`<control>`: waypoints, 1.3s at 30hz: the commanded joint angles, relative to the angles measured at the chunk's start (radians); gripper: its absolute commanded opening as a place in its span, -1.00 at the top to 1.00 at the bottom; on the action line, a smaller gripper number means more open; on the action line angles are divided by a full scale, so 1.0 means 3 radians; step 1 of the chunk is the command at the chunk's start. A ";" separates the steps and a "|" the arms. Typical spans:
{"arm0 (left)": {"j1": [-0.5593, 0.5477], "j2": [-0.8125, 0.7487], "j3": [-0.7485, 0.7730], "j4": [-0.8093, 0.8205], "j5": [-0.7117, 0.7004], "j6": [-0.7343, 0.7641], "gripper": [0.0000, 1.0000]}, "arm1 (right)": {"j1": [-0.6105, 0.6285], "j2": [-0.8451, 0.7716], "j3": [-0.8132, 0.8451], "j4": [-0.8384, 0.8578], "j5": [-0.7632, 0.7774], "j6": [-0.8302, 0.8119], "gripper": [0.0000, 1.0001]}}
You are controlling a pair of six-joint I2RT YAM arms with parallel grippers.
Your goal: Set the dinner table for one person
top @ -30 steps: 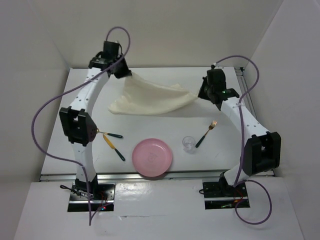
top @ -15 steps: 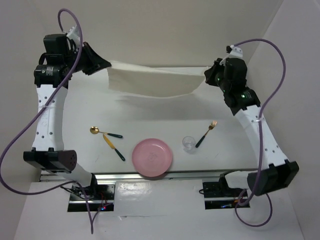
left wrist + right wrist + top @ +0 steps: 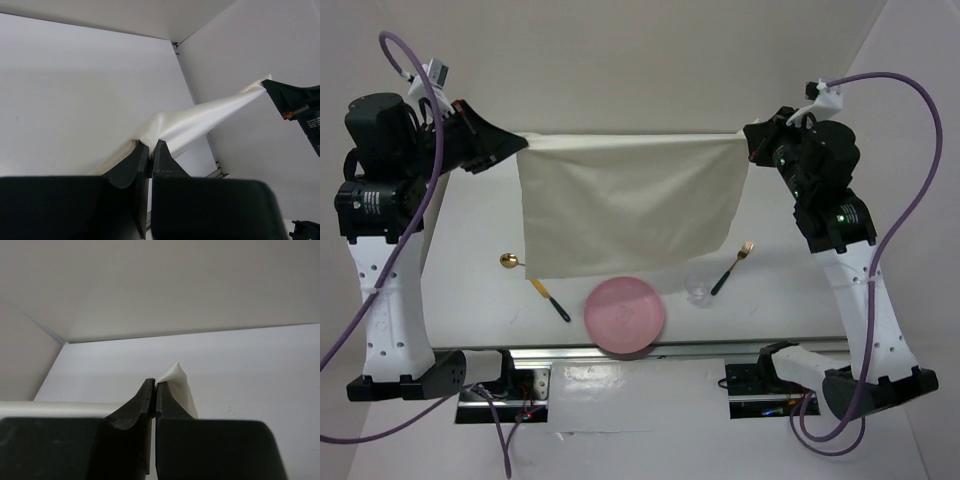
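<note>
Above the dinner table [image 3: 470,300], a cream cloth [image 3: 630,205] is held up flat between both arms, top edge taut and level, the rest hanging as a sheet.

Left gripper [image 3: 520,148]: clamped on the cloth's top-left corner. The left wrist view shows both fingers [image 3: 135,160] pinched together with fabric coming out between them.

Right gripper [image 3: 750,140]: clamped on the top-right corner. The right wrist view shows the fingertips closed with a small peak of cloth sticking out past them.

The table itself is the white top with metal rails, filling the area under and between the arms.

On the table:
- Pink plate [image 3: 625,315] near the front edge, centre. From the top camera the cloth's lower edge lines up with its far rim; can't tell if they touch.
- Clear glass [image 3: 698,288] just right of the plate.
- Fork [image 3: 732,267], gold head and dark handle, lying diagonal beside the glass.
- Spoon [image 3: 509,261] left of the plate, gold bowl showing, handle hidden behind the cloth.
- Knife [image 3: 549,297] between spoon and plate, diagonal.
</note>
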 commanded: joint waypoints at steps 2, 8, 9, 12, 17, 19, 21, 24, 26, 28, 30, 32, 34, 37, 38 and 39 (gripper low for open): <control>0.0186 0.0261 -0.0384 0.0353 -0.0530 0.0102 1.00 | -0.0103 0.0423 -0.0084 0.0107 0.0554 -0.0251 1.00; 0.0002 0.1117 -0.0845 0.0977 -0.0847 -0.0005 1.00 | -0.0139 0.1343 -0.0135 0.0561 0.0329 -0.0190 1.00; -0.0029 0.1277 -0.0809 0.1039 -0.0954 -0.0035 1.00 | -0.0139 0.1689 -0.0034 0.0679 0.0283 -0.0190 1.00; -0.0090 0.1900 -0.0468 0.1096 -0.1241 -0.0036 0.96 | -0.0210 0.2496 0.0303 0.0711 0.0104 -0.0159 0.87; -0.0167 0.3400 0.1460 0.0023 -0.1200 0.0153 -0.46 | -0.0241 0.3247 0.1312 0.0107 0.0104 0.0101 -0.53; -0.0264 0.3218 0.0934 0.0346 -0.1383 0.0184 -0.64 | -0.0241 0.3095 0.1079 0.0208 0.0053 0.0102 -0.78; -0.0264 0.2687 0.0344 0.0715 -0.1415 0.0184 -0.94 | -0.0241 0.2931 0.0853 0.0281 0.0022 0.0102 -0.80; -0.0295 0.2266 -0.0393 0.1060 -0.1415 0.0194 -0.70 | -0.0241 0.2665 0.0459 0.0312 -0.0156 0.0143 -0.59; -0.0371 0.2179 -0.0680 0.1060 -0.1486 0.0261 -0.15 | -0.0210 0.2501 0.0137 0.0342 -0.0299 0.0143 0.06; -0.0407 0.2108 -0.0966 0.1126 -0.1486 0.0291 0.64 | -0.0144 0.2419 -0.0184 0.0373 -0.0508 0.0178 0.54; -0.0407 0.2107 -0.1140 0.1208 -0.1446 0.0292 1.00 | -0.0144 0.2388 -0.0329 0.0307 -0.0551 0.0224 0.95; -0.0407 0.2153 -0.1344 0.1208 -0.1446 0.0292 1.00 | -0.0072 0.2388 -0.0548 0.0276 -0.0551 0.0280 1.00; -0.0407 0.2189 -0.1463 0.1249 -0.1446 0.0256 1.00 | -0.0072 0.2357 -0.0722 0.0316 -0.0617 0.0357 1.00; -0.0473 0.2306 -0.1566 0.1336 -0.1415 0.0220 1.00 | -0.0072 0.2327 -0.0882 0.0383 -0.0617 0.0393 1.00; -0.0474 0.2352 -0.1566 0.1336 -0.1415 0.0185 1.00 | -0.0072 0.2372 -0.0882 0.0383 -0.0587 0.0393 1.00; -0.0504 0.2454 -0.1566 0.1306 -0.1415 0.0184 1.00 | -0.0072 0.2408 -0.0882 0.0383 -0.0587 0.0424 1.00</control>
